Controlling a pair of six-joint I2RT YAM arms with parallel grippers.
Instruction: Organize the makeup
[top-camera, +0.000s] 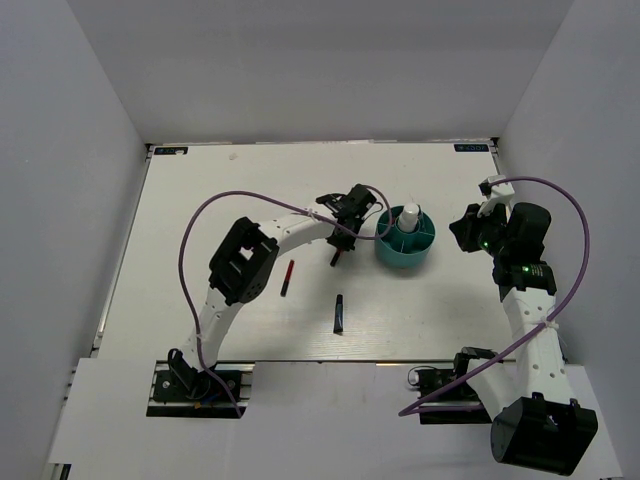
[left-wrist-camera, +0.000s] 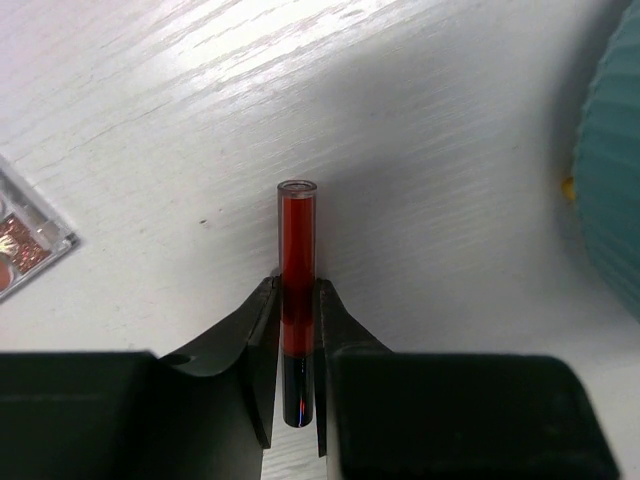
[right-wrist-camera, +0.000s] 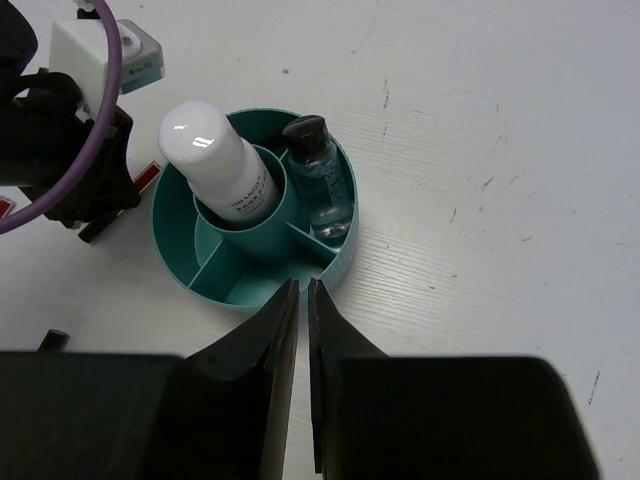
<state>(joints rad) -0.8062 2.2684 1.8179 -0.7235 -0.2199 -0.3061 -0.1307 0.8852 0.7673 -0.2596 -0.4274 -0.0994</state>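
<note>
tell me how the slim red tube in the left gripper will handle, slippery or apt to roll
The red tube looks round and glossy, so it would probably roll if laid down. The left gripper pinches it toward its dark end, so it might pivot or slip. It seems rigid.

The teal tub (right-wrist-camera: 345, 262) holds a white bottle (right-wrist-camera: 215, 165) and dark-capped bottle (right-wrist-camera: 318, 178).

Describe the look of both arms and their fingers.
Both the left arm and right arm have white links with black boxy joints; a purple cable loops along each. The fingers are black and tapered. Small green lights glow on the right arm.
</note>
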